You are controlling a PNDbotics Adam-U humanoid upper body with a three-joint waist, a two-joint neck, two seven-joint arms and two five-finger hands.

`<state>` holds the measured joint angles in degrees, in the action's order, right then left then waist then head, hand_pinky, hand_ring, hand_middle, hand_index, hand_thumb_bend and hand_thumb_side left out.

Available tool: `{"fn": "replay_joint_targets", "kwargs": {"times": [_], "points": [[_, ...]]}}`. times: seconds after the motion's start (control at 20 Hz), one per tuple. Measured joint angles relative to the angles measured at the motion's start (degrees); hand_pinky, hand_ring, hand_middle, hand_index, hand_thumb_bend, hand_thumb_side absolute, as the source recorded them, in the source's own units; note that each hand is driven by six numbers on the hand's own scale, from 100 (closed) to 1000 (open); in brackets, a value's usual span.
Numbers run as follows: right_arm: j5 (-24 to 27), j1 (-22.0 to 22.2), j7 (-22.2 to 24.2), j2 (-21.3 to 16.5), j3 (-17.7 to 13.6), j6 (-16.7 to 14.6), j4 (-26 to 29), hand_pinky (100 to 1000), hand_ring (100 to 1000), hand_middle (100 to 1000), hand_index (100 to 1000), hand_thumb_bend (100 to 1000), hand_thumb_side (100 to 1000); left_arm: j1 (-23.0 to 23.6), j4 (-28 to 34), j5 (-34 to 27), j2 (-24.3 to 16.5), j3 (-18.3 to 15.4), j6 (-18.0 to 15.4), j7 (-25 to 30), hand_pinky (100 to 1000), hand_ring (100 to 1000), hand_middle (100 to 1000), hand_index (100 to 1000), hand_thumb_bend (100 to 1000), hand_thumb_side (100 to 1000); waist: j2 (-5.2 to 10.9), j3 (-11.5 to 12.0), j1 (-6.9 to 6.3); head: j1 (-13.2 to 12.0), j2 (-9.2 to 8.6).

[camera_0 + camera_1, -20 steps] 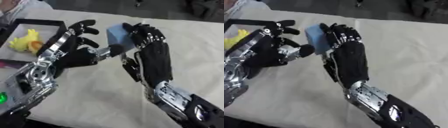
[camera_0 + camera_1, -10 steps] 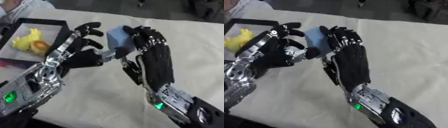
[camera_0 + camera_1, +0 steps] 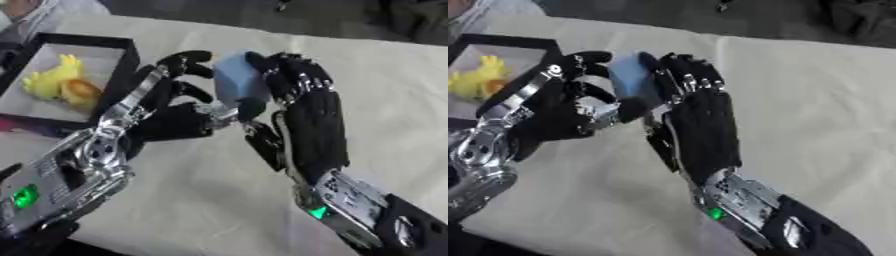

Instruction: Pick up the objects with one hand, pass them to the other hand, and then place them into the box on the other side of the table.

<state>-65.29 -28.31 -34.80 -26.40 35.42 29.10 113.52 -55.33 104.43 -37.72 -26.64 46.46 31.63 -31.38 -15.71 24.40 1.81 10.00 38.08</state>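
A light blue block point(image 3: 234, 77) hangs above the table between my two hands. My right hand point(image 3: 311, 115) stands upright to its right, fingers curled over the block's top and right side. My left hand point(image 3: 171, 122) comes in from the left. Its thumb sits under the block's lower edge and a curled finger touches the upper left corner. A black-rimmed box point(image 3: 125, 50) lies at the far left, behind the left hand.
Inside the box lie a yellow duck-shaped toy point(image 3: 51, 77) and an orange round thing point(image 3: 77, 90). A beige cloth point(image 3: 385, 90) covers the table, and it lies bare to the right of my right arm. The table's far edge runs along the top.
My left hand has barely moved at the block, its fingers closing onto it. The right hand keeps the block in nearly the same place.
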Motion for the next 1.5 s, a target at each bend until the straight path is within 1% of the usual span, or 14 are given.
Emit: {"fn": "replay_joint_targets", "kwargs": {"times": [0.35,0.55,0.85,1.15,1.5], "points": [[-0.4,-0.2,-0.8,0.0,0.5,-0.8,0.0,579,640,564,552,121,100,-0.1,-1.9,-0.1,1.2,-0.1,0.0,0.0,1000,634,746,871,711,431,-0.01,-0.1,0.03,0.1,-0.26],[-0.7,-0.2,-1.0,0.0,0.7,-1.0,0.0,580,640,564,552,120,100,-0.2,-2.2,-0.1,1.6,-0.1,0.0,0.0,1000,638,742,845,695,421,-0.02,-0.2,0.04,0.2,-0.43],[-0.8,-0.2,-1.1,0.0,0.7,-1.1,0.0,582,642,565,553,121,100,-0.2,-2.2,-0.8,1.6,0.1,0.1,0.1,1000,642,737,824,660,371,-0.02,-0.3,0.04,0.3,-0.44],[-0.8,-0.1,-1.2,0.0,0.6,-1.1,-0.2,584,644,566,553,123,100,-0.3,-1.8,-0.8,1.6,0.2,0.7,0.7,1000,641,733,814,603,319,-0.05,-0.3,0.04,0.4,-0.43],[-1.0,-0.3,-1.2,0.0,0.7,-1.2,-0.1,585,645,566,553,126,100,-0.4,-1.9,0.0,1.9,0.8,1.7,1.7,1000,630,721,800,511,270,-0.14,-0.3,0.05,0.5,-0.43]]}}
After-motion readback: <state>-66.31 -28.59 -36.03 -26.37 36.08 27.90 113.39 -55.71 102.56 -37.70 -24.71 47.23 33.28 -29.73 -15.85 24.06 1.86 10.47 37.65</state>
